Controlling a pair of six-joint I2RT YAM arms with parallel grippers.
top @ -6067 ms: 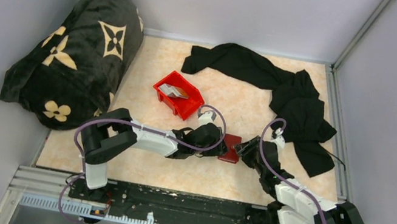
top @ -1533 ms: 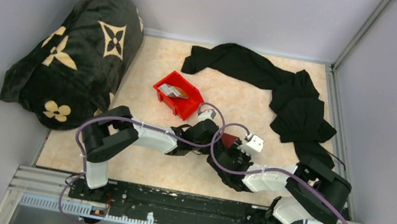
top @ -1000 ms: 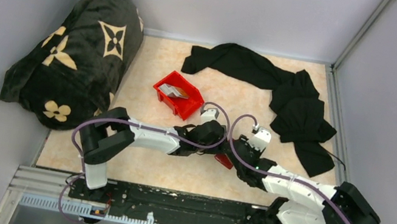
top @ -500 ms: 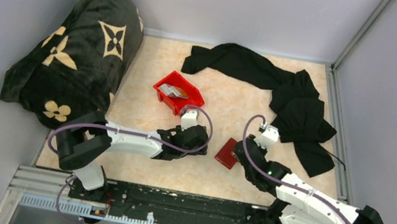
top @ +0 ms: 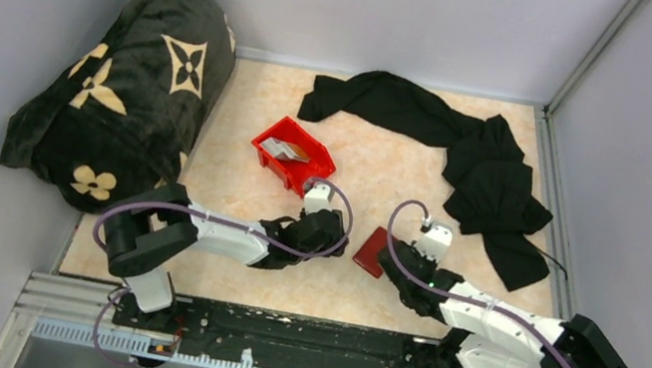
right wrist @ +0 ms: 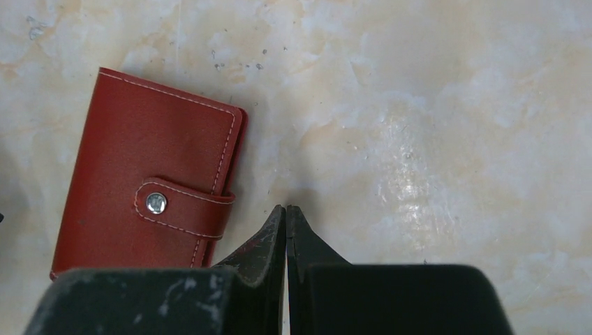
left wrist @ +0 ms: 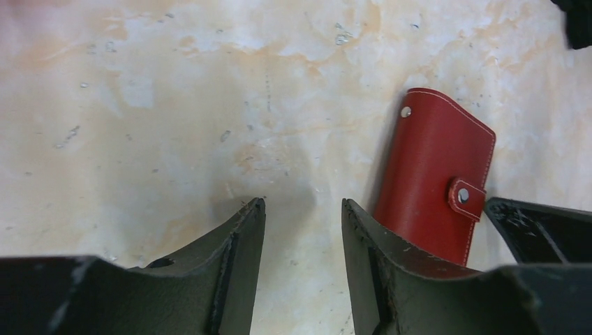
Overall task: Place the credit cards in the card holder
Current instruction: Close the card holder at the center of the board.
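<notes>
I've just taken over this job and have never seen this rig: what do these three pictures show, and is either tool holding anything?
Two robot arms are bolted at the near edge of a table. The wide picture comes from a fixed camera above and behind them. The other two come from a camera on each wrist, looking out past that arm's own fingers. On the table lie a dark red card holder, a red bin with pale cards inside, a black cloth and a dark flowered cushion. The left tool is open and the right tool is shut. Both are empty. The card holder lies flat between them, snapped closed.
</notes>
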